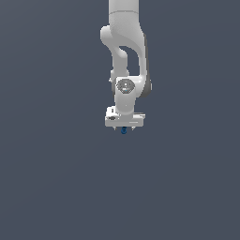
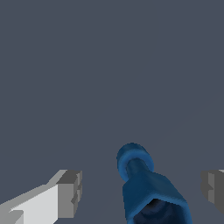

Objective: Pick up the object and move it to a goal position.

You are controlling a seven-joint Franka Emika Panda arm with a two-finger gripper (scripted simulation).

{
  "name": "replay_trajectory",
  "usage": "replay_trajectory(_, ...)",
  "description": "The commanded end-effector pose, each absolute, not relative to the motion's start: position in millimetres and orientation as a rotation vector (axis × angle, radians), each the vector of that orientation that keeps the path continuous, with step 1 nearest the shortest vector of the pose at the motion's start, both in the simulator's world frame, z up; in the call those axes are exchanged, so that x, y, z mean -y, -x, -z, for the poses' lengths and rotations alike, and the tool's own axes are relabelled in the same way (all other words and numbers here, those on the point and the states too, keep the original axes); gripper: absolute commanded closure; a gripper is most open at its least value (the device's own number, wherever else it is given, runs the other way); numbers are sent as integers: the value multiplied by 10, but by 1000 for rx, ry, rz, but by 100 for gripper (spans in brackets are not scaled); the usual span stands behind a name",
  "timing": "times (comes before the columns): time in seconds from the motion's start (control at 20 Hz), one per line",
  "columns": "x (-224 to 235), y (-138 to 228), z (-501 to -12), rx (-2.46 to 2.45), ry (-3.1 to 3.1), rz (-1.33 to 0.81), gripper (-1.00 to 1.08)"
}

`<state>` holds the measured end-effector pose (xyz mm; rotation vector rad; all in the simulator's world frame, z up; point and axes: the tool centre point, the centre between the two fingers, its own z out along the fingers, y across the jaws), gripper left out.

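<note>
Pincer (image 2: 142,192) of mine is spread wide right now, both grey fingertips (image 2: 70,192) standing well clear of the blue piece (image 2: 146,188) that sits in the gap between them. Neither pad is touching it in the wrist view: one tip is off to one side of the blue piece, the other tip shows only as a sliver at the picture's edge on the opposite side, and there's open grey showing on both sides of it. That blue piece is long and narrow, with a rounded knob at its far end and a wider, flared body nearer my wrist, and it points away from the camera.

Over to the exterior view: my white arm (image 1: 125,51) hangs straight down from the top of the picture, the hand (image 1: 124,118) squared off at the bottom. Just under the hand, a small blue tip pokes out, directly below the middle of the hand. Everything around the blue piece is flat, even grey, so I cannot tell whether it rests on the surface or sits above it.
</note>
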<state>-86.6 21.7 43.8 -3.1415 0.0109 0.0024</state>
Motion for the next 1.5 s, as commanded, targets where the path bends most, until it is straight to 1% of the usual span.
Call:
replay_trajectory(0.0, -217, 861, -426, -11, 3142, -1, 108)
replay_trajectory(0.55, -218, 859, -433, -11, 3142, 1, 108)
replay_trajectory(0.8, -248, 871, -514, -11, 3142, 1, 108)
replay_trajectory(1.1, -340, 908, -768, -11, 3142, 1, 108)
replay_trajectory(1.45, -528, 980, -1289, -11, 3142, 1, 108)
